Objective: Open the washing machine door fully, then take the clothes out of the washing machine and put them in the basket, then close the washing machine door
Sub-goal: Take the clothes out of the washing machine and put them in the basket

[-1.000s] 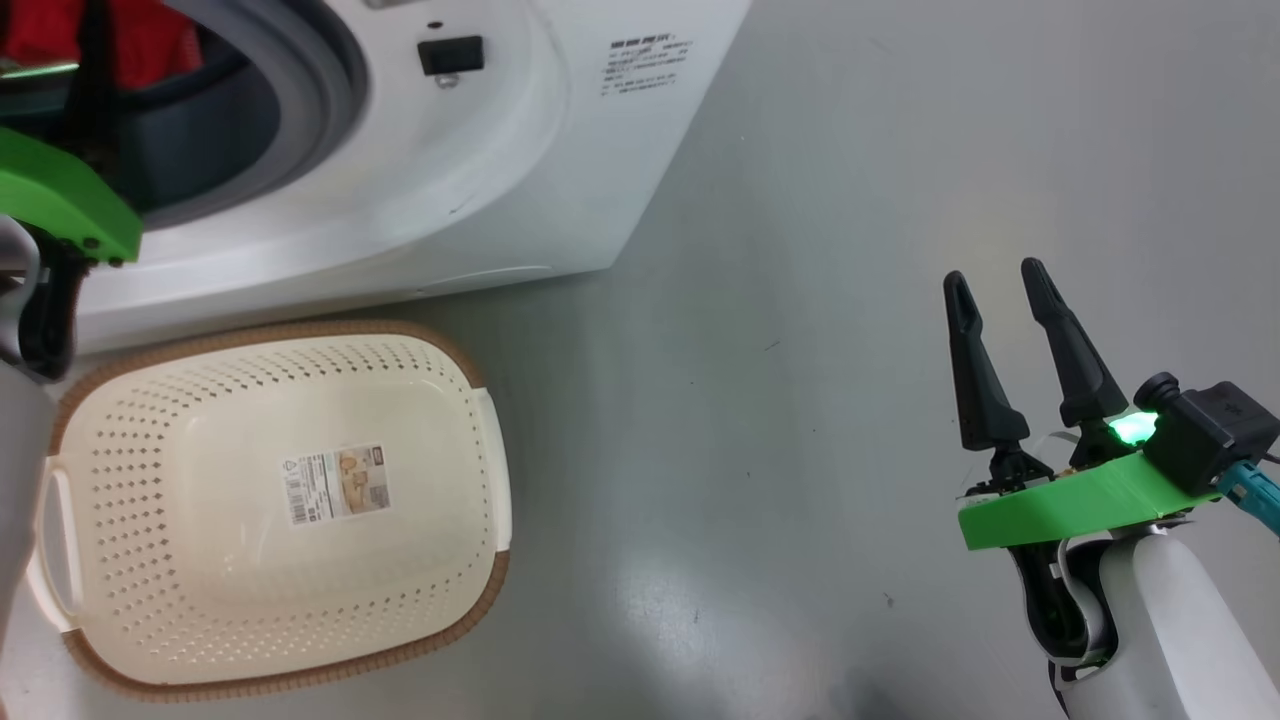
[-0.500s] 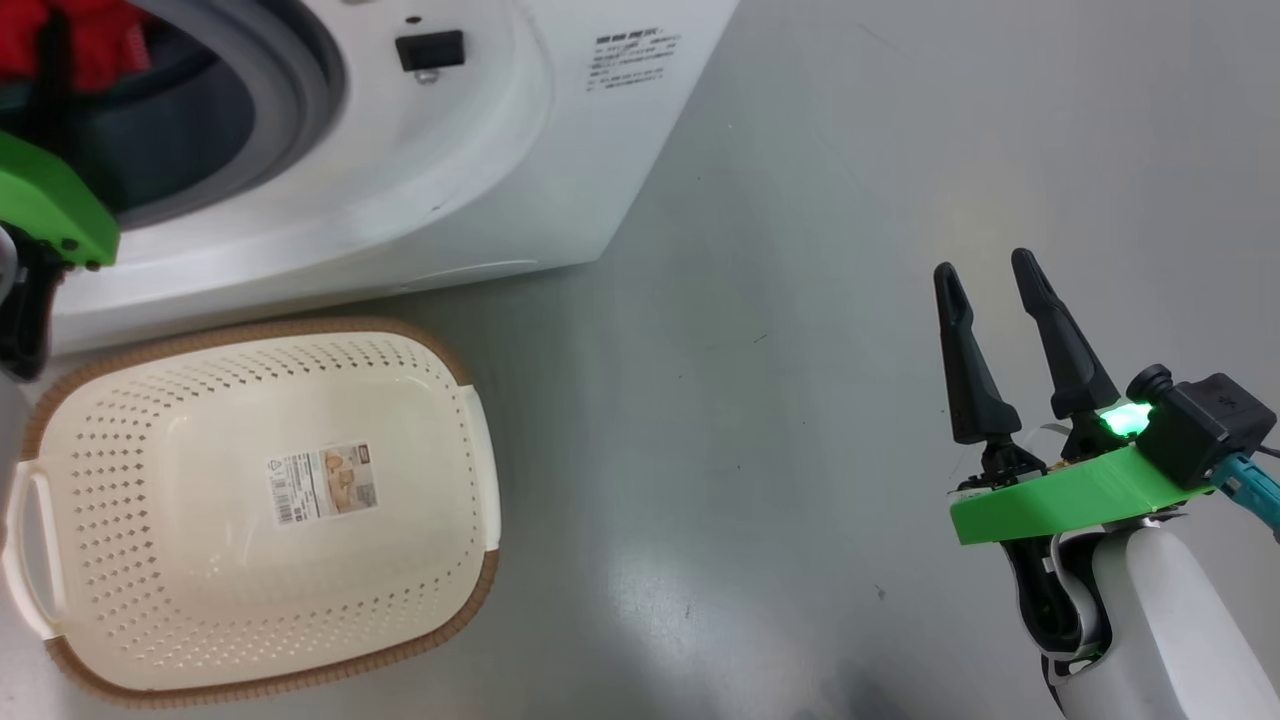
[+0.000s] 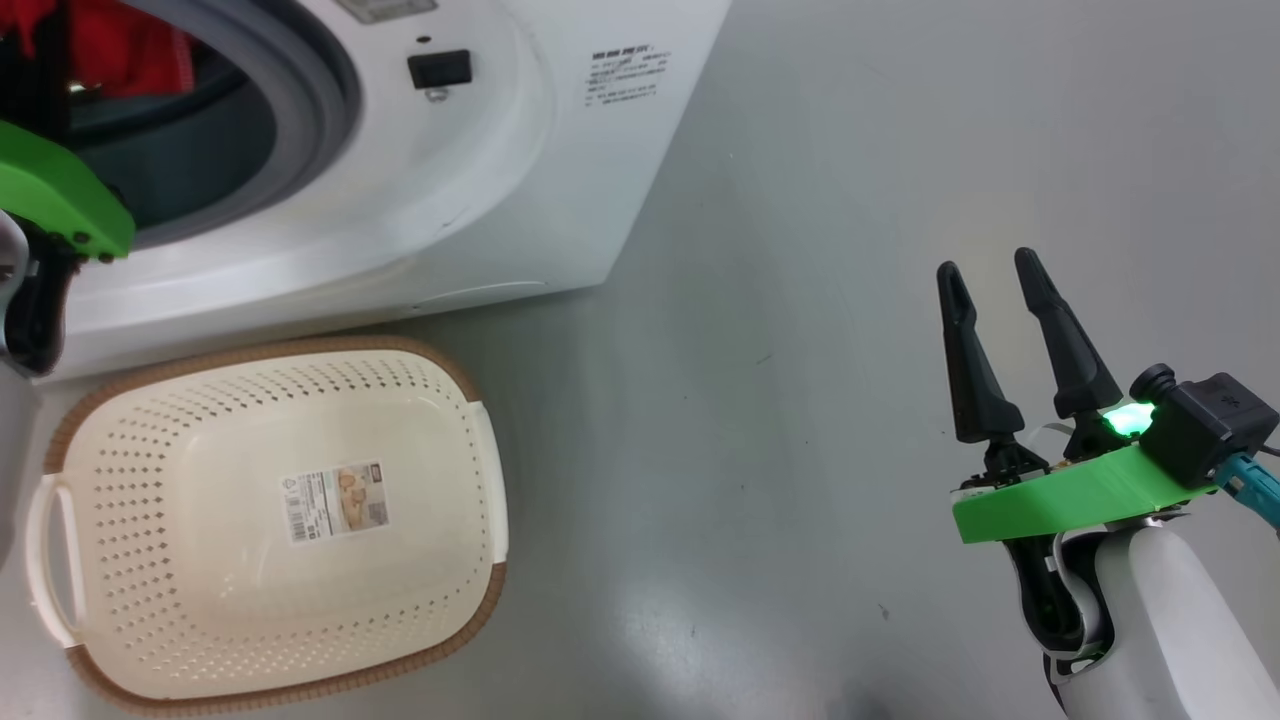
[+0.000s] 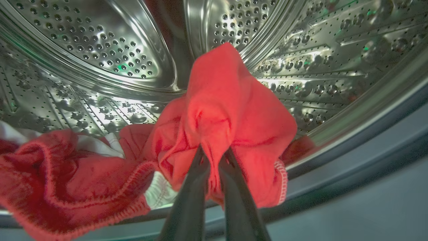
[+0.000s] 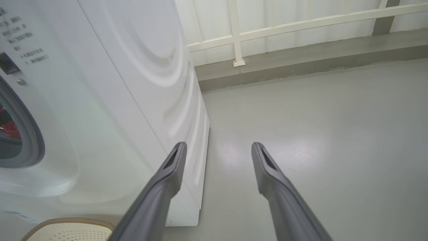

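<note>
Shiny metal, soft cloth, smooth plastic
The drum [image 4: 301, 60] around the left claw [image 4: 214, 151] was shiny metal, and the clothes [image 4: 227, 100] in the claw were soft cloth. The basket [image 3: 440, 430] was smooth plastic with a paper label [image 3: 335, 500].

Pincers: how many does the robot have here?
2. The left pincer is inside the washing machine, pinching the clothes. The right pincer is open above the floor, to the right of the basket.
</note>
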You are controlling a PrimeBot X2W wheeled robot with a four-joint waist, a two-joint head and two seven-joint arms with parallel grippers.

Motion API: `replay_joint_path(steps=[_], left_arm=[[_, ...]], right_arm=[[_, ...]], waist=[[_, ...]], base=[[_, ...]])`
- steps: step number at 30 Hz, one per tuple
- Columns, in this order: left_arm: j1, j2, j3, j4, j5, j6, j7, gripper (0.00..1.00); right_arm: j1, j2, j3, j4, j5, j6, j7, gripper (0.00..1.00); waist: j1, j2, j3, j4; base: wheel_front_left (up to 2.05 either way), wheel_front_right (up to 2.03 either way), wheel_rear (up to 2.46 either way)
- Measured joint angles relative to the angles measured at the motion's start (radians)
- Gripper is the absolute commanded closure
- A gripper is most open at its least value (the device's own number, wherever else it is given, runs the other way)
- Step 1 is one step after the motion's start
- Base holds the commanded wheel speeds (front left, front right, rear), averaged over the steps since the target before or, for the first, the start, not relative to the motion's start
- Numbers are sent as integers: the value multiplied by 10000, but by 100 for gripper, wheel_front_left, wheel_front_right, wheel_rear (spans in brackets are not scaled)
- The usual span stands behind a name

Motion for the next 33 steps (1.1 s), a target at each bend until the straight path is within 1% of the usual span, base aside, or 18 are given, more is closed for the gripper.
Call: replay_joint_path(steps=[4,8,10,11,13,15,19,24,28,30,33], left_arm=[[398,12,828,-683,219,8,-2,100],[1270,-42,1958,-1684,905,326,0,100],[1769,-201,2711,-2247,1229,401,0,100],[1769,-201,2711,-2247,1229,401,0,100],[2298,-464,3476,-2882,1565,435,0,100],[2817,-709,4038,-3475,2151,431,0,100],[3808,-1411,5231,-4562,3045,336,0,100],[4851,-2123,6284,-5737,4008,150,0,100],[5565,-2516,6903,-6552,4435,75,-2,100],[6074,-2708,7024,-7179,4654,63,-2,100],[6514,-2823,7016,-7787,4698,61,-2,100]], right_arm=[[16,0,-165,2,-6,0,0,0],[46,0,-205,19,-8,0,2,0],[53,2,-219,38,-12,0,0,0],[53,2,-219,38,-12,0,0,0],[63,0,-234,46,-35,0,0,0],[105,0,-253,46,-102,0,0,0],[276,0,-326,56,-184,0,0,0],[515,0,-495,82,-209,0,0,0],[540,4,-529,86,-257,0,0,0],[739,2,-552,90,-257,0,0,0],[770,4,-570,84,-259,0,0,0]], waist=[[0,0,-207,100],[0,0,-419,234],[0,0,-534,301],[0,0,-534,301],[0,0,-649,367],[0,0,-762,438],[0,0,-966,602],[0,0,-1240,788],[0,0,-1432,915],[0,0,-1531,1012],[0,1,-1591,1094]], base=[[0,0,0],[0,0,0],[0,0,0],[0,0,0],[0,0,0],[0,0,0],[0,0,0],[0,0,0],[0,0,0],[0,0,0],[0,0,0]])
